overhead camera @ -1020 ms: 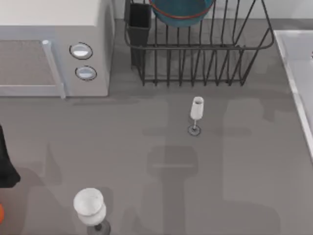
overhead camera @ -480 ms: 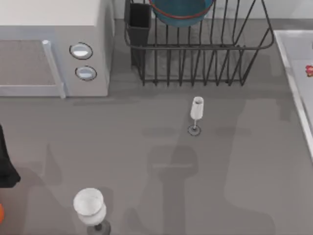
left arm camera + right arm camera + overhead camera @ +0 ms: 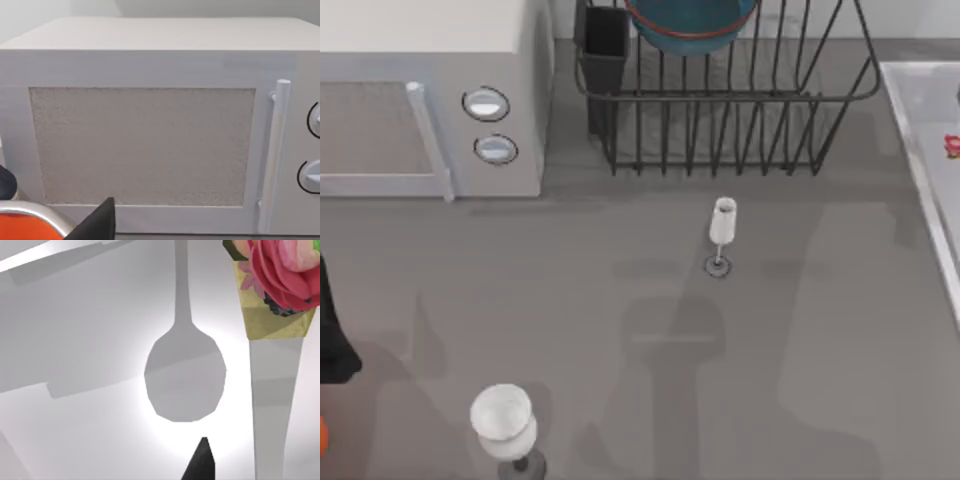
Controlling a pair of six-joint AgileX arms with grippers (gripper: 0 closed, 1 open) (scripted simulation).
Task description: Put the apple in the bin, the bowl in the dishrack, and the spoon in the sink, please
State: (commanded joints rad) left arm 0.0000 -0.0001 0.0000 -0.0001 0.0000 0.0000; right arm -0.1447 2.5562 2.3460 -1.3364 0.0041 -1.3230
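One spoon [image 3: 184, 375] is seen in the right wrist view, its grey bowl lying over the pale floor of the sink [image 3: 920, 120], beside one pink flower-topped object [image 3: 280, 275]. The right gripper [image 3: 200, 465] is held close above the spoon; how far its jaws are parted cannot be told. One bowl [image 3: 690, 25] is set in the one dishrack [image 3: 720, 100] at the counter's [image 3: 620, 300] far edge, next to the rack's utensil cup [image 3: 605, 45]. Two wine glasses [image 3: 722, 225] [image 3: 503, 420] are counted standing upright on the counter, well apart, and one microwave [image 3: 430, 100] with two knobs at the left. The left gripper [image 3: 97, 225] faces the microwave door, its jaws likewise not to be judged. Against half a second ago, the bowl and glasses are unmoved.
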